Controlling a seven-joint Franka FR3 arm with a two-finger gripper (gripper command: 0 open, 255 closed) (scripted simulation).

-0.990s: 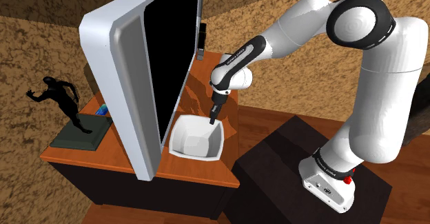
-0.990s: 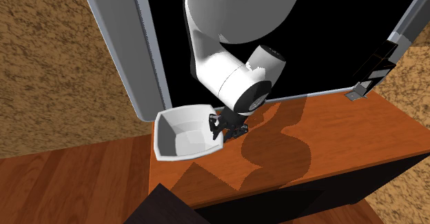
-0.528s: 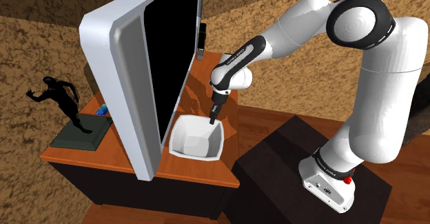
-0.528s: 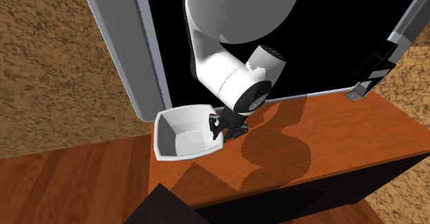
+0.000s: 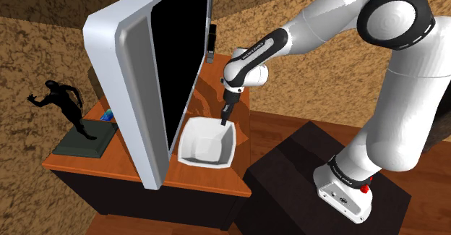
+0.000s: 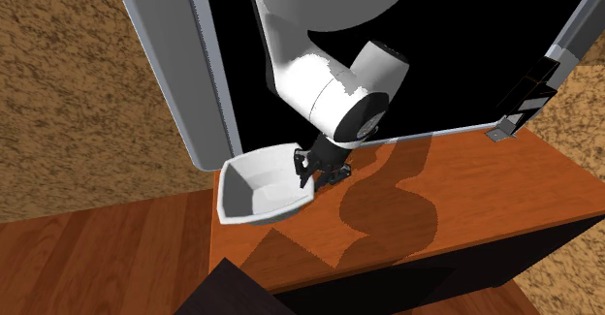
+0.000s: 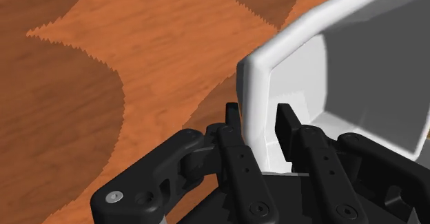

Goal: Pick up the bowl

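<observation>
- Clasping the near wall of a white, angular bowl (image 5: 206,143) (image 6: 254,193) (image 7: 358,71), the black gripper (image 5: 224,119) (image 6: 312,173) (image 7: 258,117) reaches down from the white arm (image 5: 390,89) over an orange-brown wooden desk (image 5: 209,179) (image 6: 465,197).
- In the wrist view the two fingers (image 7: 233,116) straddle the bowl's rim, one pressed to the outside of the wall and the other to the inside, with the white wall pinched between them.
- The bowl is at the desk's corner, just beside the lower edge of a large screen (image 5: 170,53) (image 6: 175,61) with a pale grey frame and a black face, which stands slanted across the desk.
- In the second exterior view the bowl's far side stays just inside the desk's edge toward that view's left, above the desktop; whether its base touches the desk cannot be told.
- The arm's shadow falls in a dark, wavy patch on the desktop beside the bowl, toward the second exterior view's right.
- On the other side of the screen, at the shoulder view's left, a black figurine (image 5: 65,105) of a striding person stands on a dark slab at the desk's end, well apart from the bowl.
- The arm rises from a dark box stand (image 5: 303,168) at the shoulder view's lower right and bends up and over toward the desk.
- Rough brown, speckled surfaces (image 5: 36,53) surround the furniture.
</observation>
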